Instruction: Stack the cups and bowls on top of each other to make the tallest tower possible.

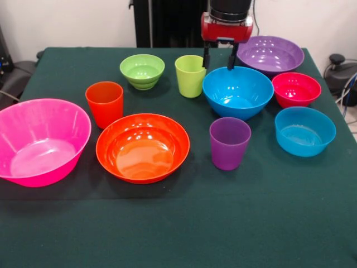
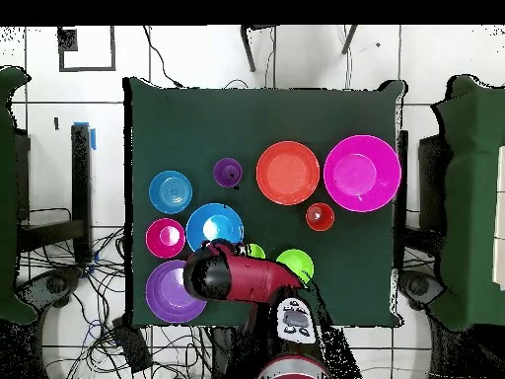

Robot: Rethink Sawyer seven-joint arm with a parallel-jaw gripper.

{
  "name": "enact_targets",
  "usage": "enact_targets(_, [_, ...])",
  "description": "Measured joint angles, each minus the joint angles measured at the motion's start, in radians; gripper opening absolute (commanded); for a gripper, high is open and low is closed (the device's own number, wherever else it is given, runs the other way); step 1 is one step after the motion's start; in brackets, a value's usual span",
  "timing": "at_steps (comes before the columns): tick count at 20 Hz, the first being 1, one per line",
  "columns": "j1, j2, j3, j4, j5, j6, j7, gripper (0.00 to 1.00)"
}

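Surface: a table (image 1: 178,234) covered by a dark green cloth is seen, every piece standing separately on it.
Room: a tiled white floor strewn with cables is shown in the overhead view; a pale wall is seen behind the table in the front view.
Cups: an orange cup (image 1: 105,104), a lime green cup (image 1: 190,75) and a purple cup (image 1: 229,143) are set upright, glossy and tapered.
Big bowls: a pink bowl (image 1: 40,140) at the front view's left, an orange bowl (image 1: 143,147), a blue bowl (image 1: 238,92) and a purple bowl (image 1: 270,54).
Small bowls: green bowl (image 1: 142,70), red bowl (image 1: 296,89), light blue bowl (image 1: 305,130).
Tower: nothing is stacked.
Gripper (image 1: 218,57): its fingers are parted and empty, held above the gap between the lime green cup and the blue bowl's far rim.
Hidden: the arm (image 2: 242,279) is cut off at the front view's top; from overhead it covers part of the lime green cup and part of the blue bowl.
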Motion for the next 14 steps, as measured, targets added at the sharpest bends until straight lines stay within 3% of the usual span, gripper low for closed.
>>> enact_targets(7, [0.009, -0.035, -0.004, 0.0, 0.0, 0.023, 0.0, 1.0])
enact_targets(14, [0.069, -0.126, -0.029, 0.002, 0.013, 0.065, 0.005, 1.0])
